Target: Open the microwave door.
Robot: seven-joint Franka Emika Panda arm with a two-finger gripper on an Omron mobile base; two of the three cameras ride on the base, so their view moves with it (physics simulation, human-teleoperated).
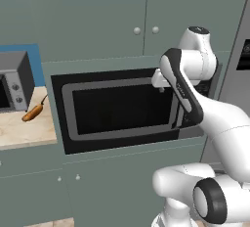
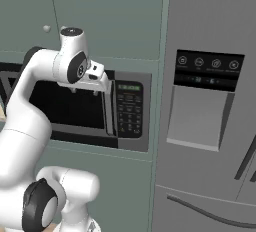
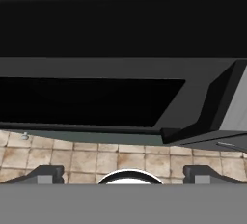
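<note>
Gripper (image 3: 123, 174) spread wide, microwave door (image 1: 117, 109) below it, handle (image 2: 108, 113) beside

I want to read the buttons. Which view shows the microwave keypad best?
The right base view: the keypad faces the camera, with its green display on top, unblocked. In the left base view the arm covers that side of the microwave. The hand view looks down across the dark door.

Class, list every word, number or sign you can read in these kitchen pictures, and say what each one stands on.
No text can be read.
Microwave keypad panel: green display and button rows, too small and blurred to read.
Refrigerator dispenser panel: four round icons and small lit marks, too blurred to read.
Toaster oven: knobs, no readable markings.
</note>
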